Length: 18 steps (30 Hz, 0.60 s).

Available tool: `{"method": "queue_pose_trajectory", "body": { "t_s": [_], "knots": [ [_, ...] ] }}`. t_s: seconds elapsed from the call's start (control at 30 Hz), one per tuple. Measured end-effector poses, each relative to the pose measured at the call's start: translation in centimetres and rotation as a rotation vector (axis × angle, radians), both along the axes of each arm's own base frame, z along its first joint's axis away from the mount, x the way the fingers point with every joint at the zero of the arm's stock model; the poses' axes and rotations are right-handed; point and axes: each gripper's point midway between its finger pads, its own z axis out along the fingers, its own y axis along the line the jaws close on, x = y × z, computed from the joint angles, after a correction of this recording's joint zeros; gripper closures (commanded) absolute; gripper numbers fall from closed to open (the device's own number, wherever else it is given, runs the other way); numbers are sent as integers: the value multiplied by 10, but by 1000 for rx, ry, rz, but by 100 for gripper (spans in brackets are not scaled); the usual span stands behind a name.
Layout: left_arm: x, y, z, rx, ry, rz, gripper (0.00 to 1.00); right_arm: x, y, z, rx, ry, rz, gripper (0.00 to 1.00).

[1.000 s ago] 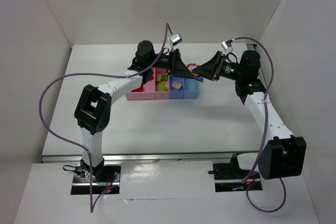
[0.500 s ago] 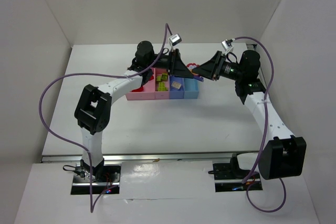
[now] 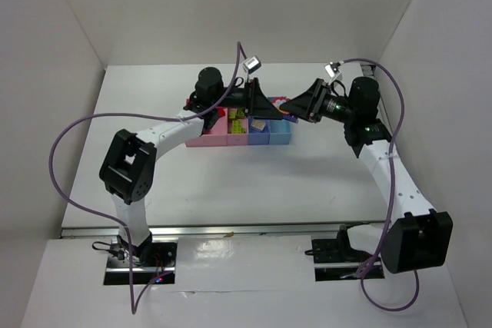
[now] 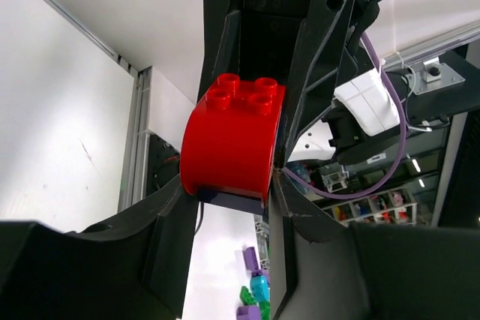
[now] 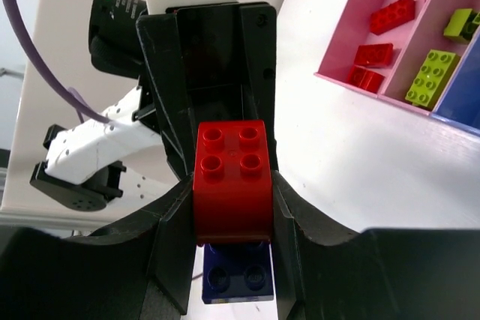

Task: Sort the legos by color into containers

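1. White counter (image 3: pixel 231 190) and white walls (image 3: pixel 231 5) enclose both arms.
2. Pink and blue containers (image 3: pixel 201 140) sit mid-counter, partly hidden by the arms overhead.
3. Left claw (image 4: pixel 225 215) and right claw (image 5: pixel 229 215) both clamp one red brick (image 5: pixel 232 181), held in the air near the containers.
4. Right wrist view alone shows the blue brick (image 5: pixel 238 279) under it clearly.

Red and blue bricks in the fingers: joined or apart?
Joined. Right wrist view shows the blue brick seated flush against the red brick, no gap between them.
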Motion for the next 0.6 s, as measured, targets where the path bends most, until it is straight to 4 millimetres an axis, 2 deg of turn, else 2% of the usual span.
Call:
{"method": "queue_pose_trajectory", "body": {
  "t_s": [0.1, 0.27, 0.43, 0.53, 0.6],
  "knots": [
    [-3, 2, 2, -1, -34, -5, 100, 3, -3, 6, 8, -3, -55, 82],
    [-7, 20, -31, 69, 26, -36, 100, 40, -48, 22, -14, -64, -331, 82],
    [-9, 27, -46, 104, 58, -48, 100, 50, -58, 35, -33, -109, -404, 82],
    [-7, 32, -52, 133, 70, -41, 100, 55, -59, 30, -43, -99, -407, 82],
    [7, 40, -54, 170, 63, 10, 100, 60, -58, 20, -65, -77, -403, 82]
  ]
}}
